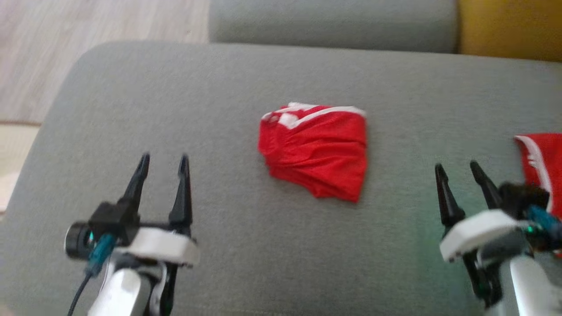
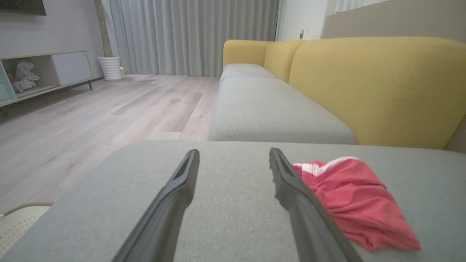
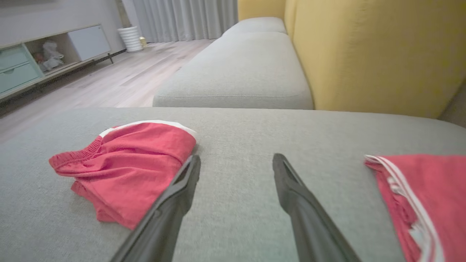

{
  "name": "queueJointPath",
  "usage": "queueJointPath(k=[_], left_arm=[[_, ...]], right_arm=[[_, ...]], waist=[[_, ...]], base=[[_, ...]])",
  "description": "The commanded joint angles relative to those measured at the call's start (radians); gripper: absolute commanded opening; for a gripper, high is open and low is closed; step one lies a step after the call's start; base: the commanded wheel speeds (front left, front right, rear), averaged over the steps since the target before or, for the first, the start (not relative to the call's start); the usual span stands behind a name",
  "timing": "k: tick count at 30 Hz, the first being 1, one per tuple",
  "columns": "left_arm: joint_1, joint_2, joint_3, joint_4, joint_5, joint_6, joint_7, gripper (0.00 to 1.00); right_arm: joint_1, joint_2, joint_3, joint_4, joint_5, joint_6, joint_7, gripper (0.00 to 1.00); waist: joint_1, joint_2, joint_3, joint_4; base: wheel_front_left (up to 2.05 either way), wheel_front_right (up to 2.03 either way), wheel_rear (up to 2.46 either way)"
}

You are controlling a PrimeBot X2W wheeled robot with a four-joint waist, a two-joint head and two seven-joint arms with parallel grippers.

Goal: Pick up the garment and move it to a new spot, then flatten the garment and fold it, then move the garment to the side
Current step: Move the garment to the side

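Crumpled red garment (image 1: pixel 315 149), woven-grey cushion (image 1: pixel 175 96)

Red garment (image 1: pixel 317 151), white trim; grey cushion (image 1: pixel 219 96); yellow sofa back (image 2: pixel 375 87)

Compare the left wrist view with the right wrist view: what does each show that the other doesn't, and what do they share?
Left wrist view, not the right: the left gripper, open, and a pale perforated item at the lower left corner. Right wrist view, not the left: the right gripper, open, and a second red garment with white stripes at the right. Both: the crumpled red garment on the grey cushion, the yellow backrest, wood floor, curtains, white pot and low cabinet.
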Motion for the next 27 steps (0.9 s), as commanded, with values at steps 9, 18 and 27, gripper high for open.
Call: queueJointPath(k=[9, 18, 27], left_arm=[[-0.157, -0.053, 0.025, 0.008, 0.012, -0.021, -0.058, 1.0], [-0.162, -0.075, 0.038, 0.001, 0.039, -0.039, -0.064, 1.0], [-0.137, -0.089, 0.065, -0.003, 0.063, -0.06, -0.064, 1.0]], right_arm=[[-0.302, 0.004, 0.082, 0.36, 0.025, 0.007, -0.06, 1.0], [-0.404, 0.015, 0.122, 0.611, 0.065, 0.007, -0.071, 1.0], [-0.449, 0.015, 0.205, 0.71, 0.122, 0.007, -0.104, 0.0]], waist=[[-0.0001, 0.0, 0.124, 0.166], [-0.0001, 0.0, 0.133, 0.199], [-0.0001, 0.0, 0.12, 0.162]], base=[[0.0, 0.0, 0.0], [0.0, 0.0, 0.0], [0.0, 0.0, 0.0]])
